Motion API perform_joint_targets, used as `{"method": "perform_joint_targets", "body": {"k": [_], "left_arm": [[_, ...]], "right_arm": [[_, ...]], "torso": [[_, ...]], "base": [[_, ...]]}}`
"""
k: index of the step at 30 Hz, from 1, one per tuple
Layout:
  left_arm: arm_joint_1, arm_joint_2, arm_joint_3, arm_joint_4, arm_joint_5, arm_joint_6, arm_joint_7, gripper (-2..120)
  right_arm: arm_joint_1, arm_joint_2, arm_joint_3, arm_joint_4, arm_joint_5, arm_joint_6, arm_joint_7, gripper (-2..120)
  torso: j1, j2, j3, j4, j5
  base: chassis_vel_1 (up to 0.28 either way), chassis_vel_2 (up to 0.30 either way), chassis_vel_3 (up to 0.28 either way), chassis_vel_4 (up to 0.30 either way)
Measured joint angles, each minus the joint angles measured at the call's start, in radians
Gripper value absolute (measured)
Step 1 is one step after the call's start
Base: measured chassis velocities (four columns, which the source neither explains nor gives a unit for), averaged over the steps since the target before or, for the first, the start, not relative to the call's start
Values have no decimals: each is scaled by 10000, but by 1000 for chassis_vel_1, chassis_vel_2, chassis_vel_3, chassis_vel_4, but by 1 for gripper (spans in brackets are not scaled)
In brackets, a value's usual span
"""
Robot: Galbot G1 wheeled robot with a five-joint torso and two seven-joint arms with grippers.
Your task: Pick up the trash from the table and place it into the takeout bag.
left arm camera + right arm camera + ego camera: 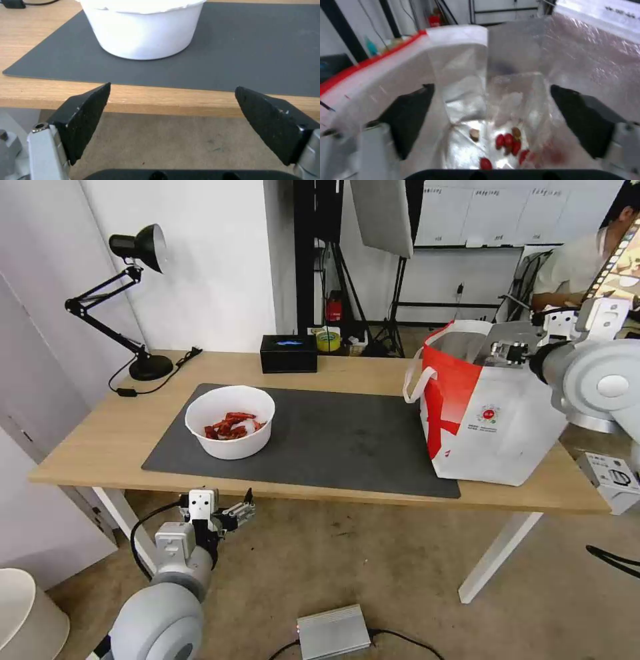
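Note:
A white round bowl [230, 421] with red scraps stands on the left part of the dark grey mat [333, 437] on the light-wood table [100, 440]. My left gripper [241, 509] hangs open in front of and a little above the table's front edge. In the left wrist view this gripper [172, 87] faces the bowl [143, 27] with nothing between its fingers. The white-and-red takeout bag [487, 420] stands at the table's right end. My right gripper [510, 352] is open over the bag's mouth. Seen from the right wrist, it [491, 88] is above a clear tray [513, 120] with red bits lying on the foil lining.
A black tissue box [288, 353] sits at the table's back edge, with a tape roll [328, 340] behind it. A black desk lamp [137, 300] stands at the back left corner. On the floor lies a grey box [333, 632] with cables.

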Motion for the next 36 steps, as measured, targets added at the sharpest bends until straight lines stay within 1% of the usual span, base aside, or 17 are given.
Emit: {"method": "perform_joint_targets", "body": {"k": [3, 4, 7, 9, 13, 14, 15, 17, 19, 21, 22, 24, 25, 27, 28, 33, 36], "left_arm": [[0, 5, -6, -2, -6, 0, 0, 100], [0, 5, -6, -2, -6, 0, 0, 100], [0, 1, -6, -3, -8, -1, 0, 100], [-1, 0, -6, -3, -8, -1, 0, 100], [-10, -7, -50, -2, -10, -10, 0, 100], [-10, -7, -50, -2, -10, -10, 0, 100], [-24, -12, -58, 7, -12, -15, -1, 100], [-58, -18, -58, 27, -19, -20, -1, 100], [-78, -22, -58, 29, -21, -30, -1, 100], [-89, -26, -85, 23, -39, -42, 1, 100], [-89, -26, -85, 23, -39, -42, 1, 100], [-58, -24, -176, 14, -43, -53, 1, 100], [-58, -24, -176, 14, -43, -53, 1, 100], [-7, -21, -274, -11, -44, -74, 1, 100], [-7, -21, -274, -11, -44, -74, 1, 100], [23, -56, -312, -57, -43, -80, -1, 100], [47, -50, -342, -66, -41, -81, -1, 100]], "right_arm": [[-150, -11, 36, 92, -897, 629, -1000, 100], [-150, -11, 36, 92, -897, 629, -1000, 100], [-301, 12, 100, 142, -1415, 1262, -1807, 100], [-320, 15, 108, 147, -1470, 1366, -1930, 100], [-945, -33, 262, 154, -3262, 4172, -6061, 100], [-945, -33, 262, 154, -3262, 4172, -6061, 100], [-1087, -61, 277, 229, -3505, 4647, -6756, 100], [-1342, -122, 312, 445, -3643, 5012, -7267, 100], [-1573, -175, 400, 593, -3759, 5079, -7404, 100], [-2345, -289, 670, 1010, -3997, 5124, -7566, 100], [-2345, -289, 670, 1010, -3997, 5124, -7566, 100], [-3299, -385, 843, 1553, -4180, 5135, -7567, 100], [-3299, -385, 843, 1553, -4180, 5135, -7567, 100], [-4598, -387, 922, 2154, -4875, 5322, -7427, 100], [-4598, -387, 922, 2154, -4875, 5322, -7427, 100], [-6477, -142, 972, 2509, -6529, 5713, -7112, 100], [-7130, -69, 1037, 2543, -7034, 5846, -6958, 100]], "torso": [[0, 0, 0, 0, 0], [0, 0, 0, 0, 0], [0, 0, 0, 0, -1], [0, 0, 0, 0, -1], [0, 0, 0, 0, 0], [0, 0, 0, 0, 0], [0, 0, 0, 0, 0], [0, -1, 0, 1, -1], [0, 0, 0, 3, -2], [0, 0, -1, 1, -4], [0, 0, -1, 1, -4], [0, 0, -1, -3, 1], [0, 0, -1, -3, 1], [-1, 0, -1, 0, -1], [-1, 0, -1, 0, -1], [-1, 0, 0, -1, 0], [-1, 0, 0, 0, 0]], "base": [[0, 0, 0, 0], [0, 0, 0, 0], [0, 0, 0, 0], [0, 0, 0, 0], [0, 0, 0, 0], [0, 0, 0, 0], [0, 0, 0, 0], [0, 0, 0, 0], [0, 0, 0, 0], [0, 0, 0, 0], [0, 0, 0, 0], [0, 0, 0, 0], [0, 0, 0, 0], [0, 0, 0, 0], [0, 0, 0, 0], [0, 0, 0, 0], [0, 0, 0, 0]]}}
